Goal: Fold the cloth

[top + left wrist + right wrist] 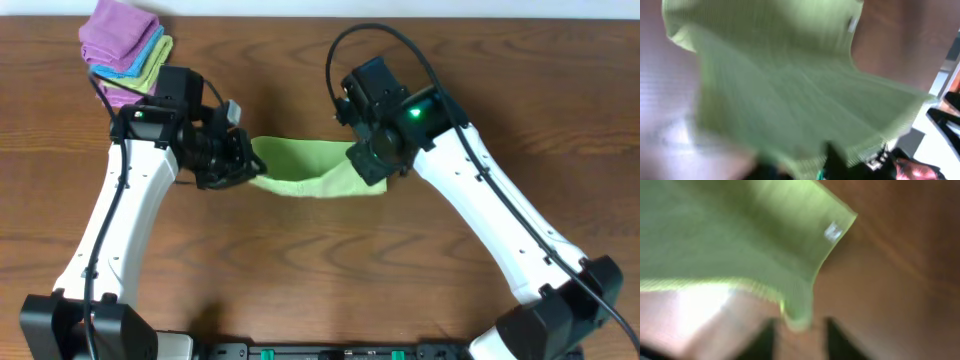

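The lime-green cloth hangs as a sagging band between my two grippers, over the middle of the wooden table. My left gripper is opening at the cloth's left end. In the blurred left wrist view the cloth fills the frame and runs down into the dark fingers. My right gripper is opening at the right end. In the right wrist view the cloth stretches away up and left, and one corner reaches down between the fingers. A small white tag shows at a far corner.
A stack of folded cloths, purple on top with blue and green under it, sits at the table's back left corner, just behind the left arm. Brown wooden table lies all round.
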Action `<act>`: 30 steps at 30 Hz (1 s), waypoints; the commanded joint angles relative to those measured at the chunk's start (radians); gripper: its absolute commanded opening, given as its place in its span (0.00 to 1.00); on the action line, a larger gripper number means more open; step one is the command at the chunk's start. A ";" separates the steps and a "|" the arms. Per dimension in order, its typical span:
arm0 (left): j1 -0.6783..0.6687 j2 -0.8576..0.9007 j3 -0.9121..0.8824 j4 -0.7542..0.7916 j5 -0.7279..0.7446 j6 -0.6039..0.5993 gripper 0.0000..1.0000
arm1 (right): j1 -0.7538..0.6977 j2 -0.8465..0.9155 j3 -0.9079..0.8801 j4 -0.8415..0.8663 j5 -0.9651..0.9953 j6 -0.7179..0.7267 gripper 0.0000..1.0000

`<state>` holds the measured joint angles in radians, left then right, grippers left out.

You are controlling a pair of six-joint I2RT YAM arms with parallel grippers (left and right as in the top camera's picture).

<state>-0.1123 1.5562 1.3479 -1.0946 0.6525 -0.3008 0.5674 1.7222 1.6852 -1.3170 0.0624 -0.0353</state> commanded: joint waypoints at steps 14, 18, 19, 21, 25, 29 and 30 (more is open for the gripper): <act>0.003 -0.017 0.010 0.084 -0.261 0.043 0.31 | -0.031 -0.014 -0.004 0.149 -0.053 0.019 0.01; -0.014 0.015 0.008 0.160 -0.297 0.043 0.06 | -0.041 0.007 -0.047 0.217 -0.092 -0.014 0.02; -0.020 0.032 0.008 0.173 -0.299 0.043 0.06 | -0.045 0.011 -0.061 0.232 -0.115 -0.027 0.02; -0.029 0.065 0.008 0.194 -0.305 0.043 0.06 | -0.057 0.019 -0.089 0.262 -0.155 -0.043 0.02; -0.045 0.170 0.008 0.247 -0.304 0.043 0.06 | -0.108 0.021 -0.172 0.329 -0.266 -0.104 0.02; -0.054 0.265 0.008 0.338 -0.303 0.042 0.06 | -0.177 0.021 -0.228 0.330 -0.377 -0.128 0.02; -0.055 0.285 0.008 0.356 -0.303 0.036 0.06 | -0.190 0.021 -0.240 0.330 -0.407 -0.133 0.02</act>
<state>-0.1612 1.8038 1.3479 -0.7597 0.3618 -0.2619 0.4168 1.7363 1.4715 -0.9878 -0.2184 -0.1287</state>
